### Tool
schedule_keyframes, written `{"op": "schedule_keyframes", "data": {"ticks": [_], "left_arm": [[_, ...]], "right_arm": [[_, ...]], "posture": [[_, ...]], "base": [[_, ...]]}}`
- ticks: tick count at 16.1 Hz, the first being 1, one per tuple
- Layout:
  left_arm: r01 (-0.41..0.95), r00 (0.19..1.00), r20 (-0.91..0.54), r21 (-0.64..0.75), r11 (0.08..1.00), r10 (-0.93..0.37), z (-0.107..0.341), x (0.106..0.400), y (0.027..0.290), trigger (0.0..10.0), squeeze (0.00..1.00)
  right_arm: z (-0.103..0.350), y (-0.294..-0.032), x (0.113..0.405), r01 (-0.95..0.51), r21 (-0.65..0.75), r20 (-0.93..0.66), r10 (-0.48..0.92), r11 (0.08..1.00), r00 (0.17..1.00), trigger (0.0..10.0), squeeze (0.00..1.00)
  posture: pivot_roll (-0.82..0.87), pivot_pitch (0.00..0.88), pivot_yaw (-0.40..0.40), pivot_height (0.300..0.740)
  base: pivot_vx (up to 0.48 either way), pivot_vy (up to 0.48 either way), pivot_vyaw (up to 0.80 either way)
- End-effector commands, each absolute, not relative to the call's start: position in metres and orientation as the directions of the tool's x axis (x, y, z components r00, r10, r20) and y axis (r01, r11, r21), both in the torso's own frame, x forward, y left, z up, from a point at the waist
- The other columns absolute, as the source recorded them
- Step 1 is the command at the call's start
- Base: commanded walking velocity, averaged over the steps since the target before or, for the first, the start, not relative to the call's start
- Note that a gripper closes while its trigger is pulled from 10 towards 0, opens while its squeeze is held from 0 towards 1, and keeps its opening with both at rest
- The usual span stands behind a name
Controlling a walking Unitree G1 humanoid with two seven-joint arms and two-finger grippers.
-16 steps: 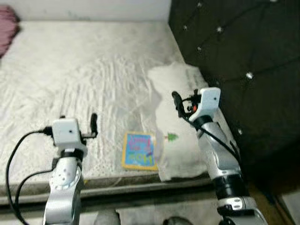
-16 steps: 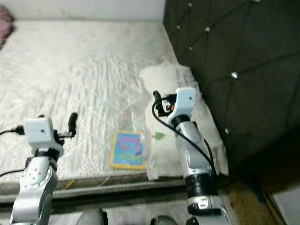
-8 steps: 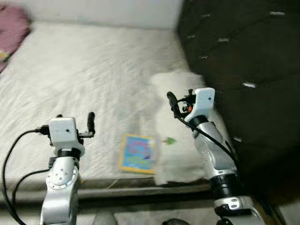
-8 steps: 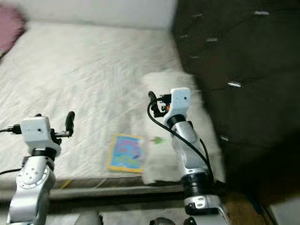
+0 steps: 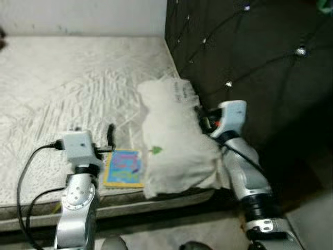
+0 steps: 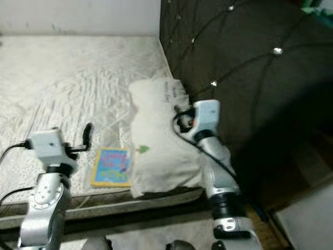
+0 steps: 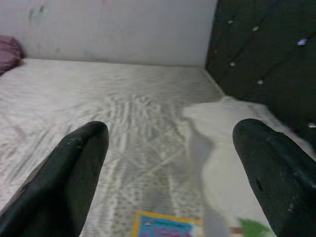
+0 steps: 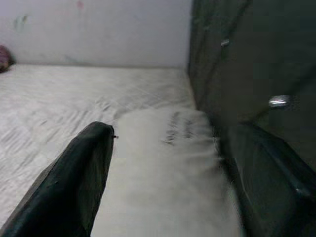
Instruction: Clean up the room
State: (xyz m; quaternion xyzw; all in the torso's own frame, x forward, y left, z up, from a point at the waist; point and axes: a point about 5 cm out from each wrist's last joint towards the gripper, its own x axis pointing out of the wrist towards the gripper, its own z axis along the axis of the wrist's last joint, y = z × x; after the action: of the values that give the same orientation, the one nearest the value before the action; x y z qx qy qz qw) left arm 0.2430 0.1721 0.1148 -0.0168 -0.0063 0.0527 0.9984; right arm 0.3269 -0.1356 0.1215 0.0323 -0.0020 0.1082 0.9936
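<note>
Left eye view puts my left gripper (image 5: 111, 136) nearest, raised over the front edge of the bed (image 5: 62, 94), and in the left wrist view its two black fingers (image 7: 74, 173) stand wide apart with nothing between them. Just below and ahead of that gripper lies a small colourful book (image 5: 124, 167), flat on the mattress close to the bed's front edge. Touching the book's far side, toward my right arm, a white pillow (image 5: 171, 140) with a small green tree print lies lengthwise along the bed, and its near corner overhangs the edge.

My right gripper (image 6: 179, 119) is at the pillow's other flank, held in the air above the cloth on the headboard side. In the right wrist view its fingers (image 8: 79, 182) are spread wide, the pillow (image 8: 163, 168) lying below them and stretching ahead; they are not closed on it. Close beside this gripper rises the dark tufted headboard (image 5: 250, 52) with shiny buttons. Farther off the wrinkled white sheet runs to a pale wall (image 7: 113, 29), where something pink (image 7: 9, 53) lies at the bed's far corner.
</note>
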Motion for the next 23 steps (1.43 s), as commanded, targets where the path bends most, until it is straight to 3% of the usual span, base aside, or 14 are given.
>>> {"op": "schedule_keyframes", "data": {"ticks": [1,23], "left_arm": [[-0.121,0.993,0.000,-0.041,0.992,0.121,0.1138,0.2420,0.1780,10.0,0.00],[-0.100,0.995,-0.002,-0.112,0.989,0.100,0.1169,0.2453,0.1767,10.0,0.00]], "right_arm": [[0.1248,-0.1284,0.3284,-0.237,0.069,0.024,0.236,0.969,0.972,10.0,0.00],[0.1213,-0.1302,0.3292,-0.225,0.053,0.005,0.225,0.973,0.974,10.0,0.00]], "posture": [[0.02,0.000,-0.068,0.740],[0.01,0.000,-0.073,0.740]], "base": [[0.000,0.480,0.00],[0.000,0.480,0.00]]}}
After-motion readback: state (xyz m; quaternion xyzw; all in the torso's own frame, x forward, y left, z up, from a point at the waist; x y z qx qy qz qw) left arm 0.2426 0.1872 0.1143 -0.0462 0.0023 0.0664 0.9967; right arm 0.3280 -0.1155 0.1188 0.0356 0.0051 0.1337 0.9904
